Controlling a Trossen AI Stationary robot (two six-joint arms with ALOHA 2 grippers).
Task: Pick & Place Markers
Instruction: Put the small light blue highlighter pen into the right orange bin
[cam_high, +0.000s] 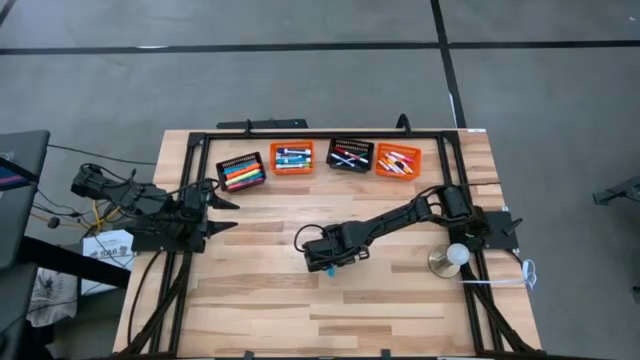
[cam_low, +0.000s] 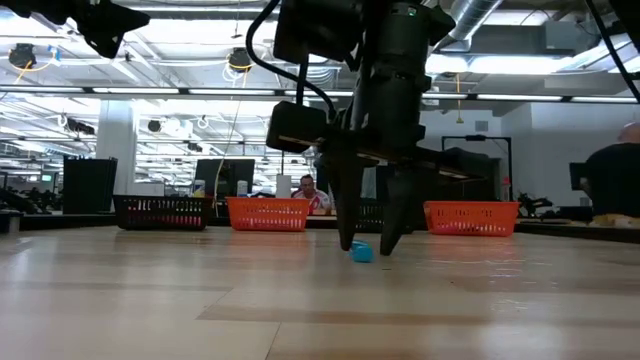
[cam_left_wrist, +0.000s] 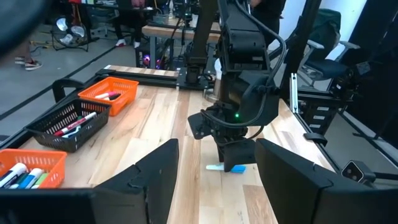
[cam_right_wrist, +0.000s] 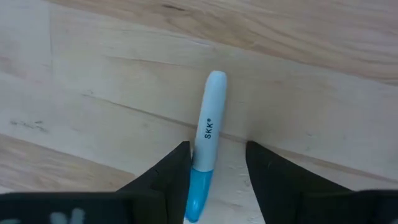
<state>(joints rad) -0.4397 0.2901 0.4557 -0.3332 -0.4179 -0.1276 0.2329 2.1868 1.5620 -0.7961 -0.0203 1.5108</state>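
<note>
A single marker (cam_right_wrist: 206, 127) with a white barrel and a blue cap lies flat on the table's middle, also seen as a blue spot in the low view (cam_low: 362, 252) and the high view (cam_high: 328, 268). My right gripper (cam_right_wrist: 217, 152) points down over it, open, with one finger on each side of the cap end (cam_low: 368, 245). My left gripper (cam_high: 228, 215) waits open above the table's left part, facing the right arm (cam_left_wrist: 216, 149). More markers lie in four small baskets at the far edge. My right gripper comes from above with its fingers across the marker. One finger (cam_right_wrist: 177, 168) stands right beside the barrel where it meets the blue cap (cam_right_wrist: 200, 180). I cannot tell whether it touches. The marker lies flat on the table.
Along the far edge stand a black basket (cam_high: 241, 172), an orange basket (cam_high: 292, 158), a second black basket (cam_high: 350, 155) and a second orange one (cam_high: 398, 161). A white ball on a round base (cam_high: 452, 258) sits near the right arm's mount. People show in the room beyond.
</note>
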